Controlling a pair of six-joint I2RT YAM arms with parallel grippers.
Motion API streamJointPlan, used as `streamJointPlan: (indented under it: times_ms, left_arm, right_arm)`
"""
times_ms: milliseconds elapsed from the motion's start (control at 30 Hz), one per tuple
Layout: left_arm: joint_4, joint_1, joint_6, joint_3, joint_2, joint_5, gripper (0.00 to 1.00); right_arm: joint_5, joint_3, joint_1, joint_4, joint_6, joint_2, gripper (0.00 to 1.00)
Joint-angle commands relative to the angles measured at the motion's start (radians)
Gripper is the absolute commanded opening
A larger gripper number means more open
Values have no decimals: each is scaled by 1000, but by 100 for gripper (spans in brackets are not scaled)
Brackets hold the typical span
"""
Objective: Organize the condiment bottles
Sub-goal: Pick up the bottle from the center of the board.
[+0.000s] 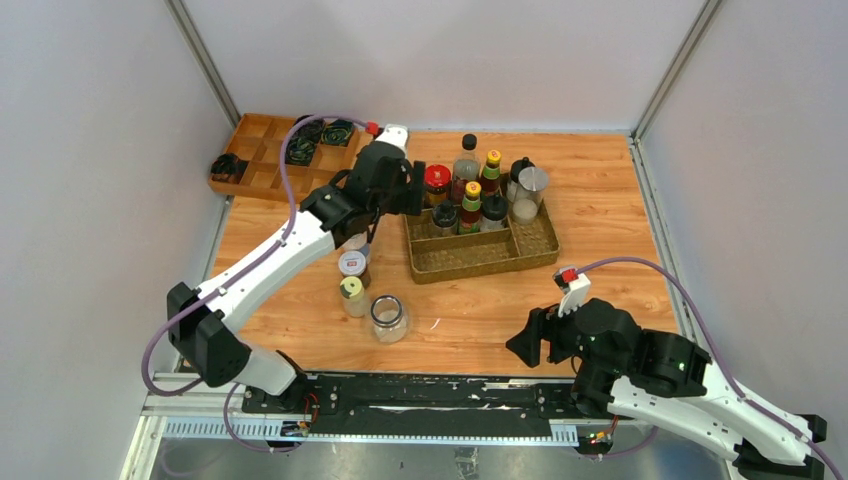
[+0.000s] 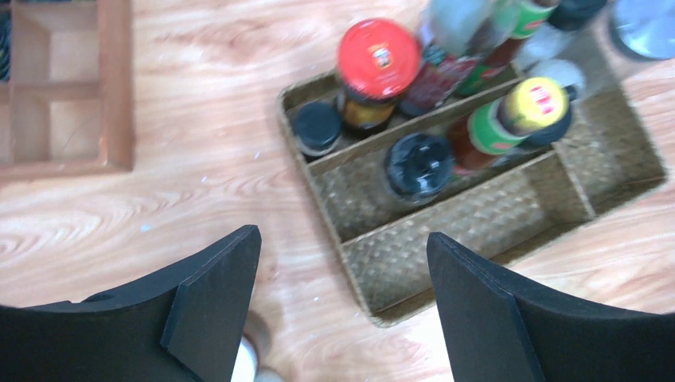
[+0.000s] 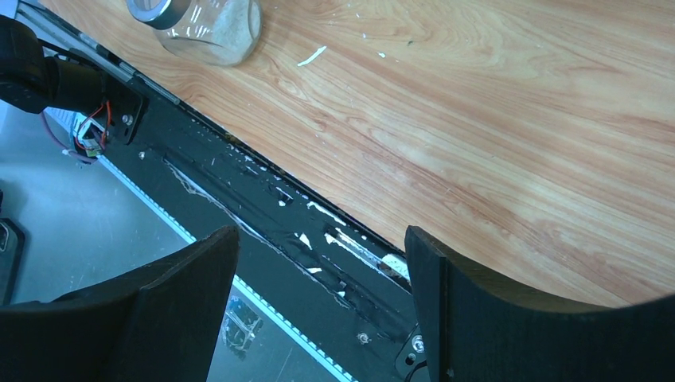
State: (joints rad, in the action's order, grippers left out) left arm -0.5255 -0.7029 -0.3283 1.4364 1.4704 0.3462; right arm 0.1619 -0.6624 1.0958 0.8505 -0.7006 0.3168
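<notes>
The left pincer is hovering spread beside the woven tray holding most condiment bottles; four are standing on the surface beside it. The right pincer is gaping, empty.

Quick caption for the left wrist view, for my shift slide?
Open left gripper poised near the woven tray, where a red-capped jar, black-capped bottles and a yellow-capped bottle stand.

Front trough of woven tray open, back rows packed with bottles, loose jars standing just left
</notes>
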Motion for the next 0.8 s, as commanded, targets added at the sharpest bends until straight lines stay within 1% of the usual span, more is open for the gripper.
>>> streamJointPlan:
  times_ms: [0,133,333,600,767]
  left_arm:
    - [-93,52,-66,-140,-63,60,83]
    - [-94,87,-99,-238,-127,69,84]
    - [-99,102,-146,-318,-169,82,84]
    - [-98,123,-149,-340,-166,128,83]
    - [-120,138,-179,-347,-187,88,83]
  right_arm:
    - [-22,14,15,-30,-17,1,82]
    - [-26,12,15,-30,-18,1,82]
    - [-37,15,15,-41,-20,4,82]
    - [-48,20,15,-49,-25,4,81]
    - [-50,20,14,-48,-24,6,81]
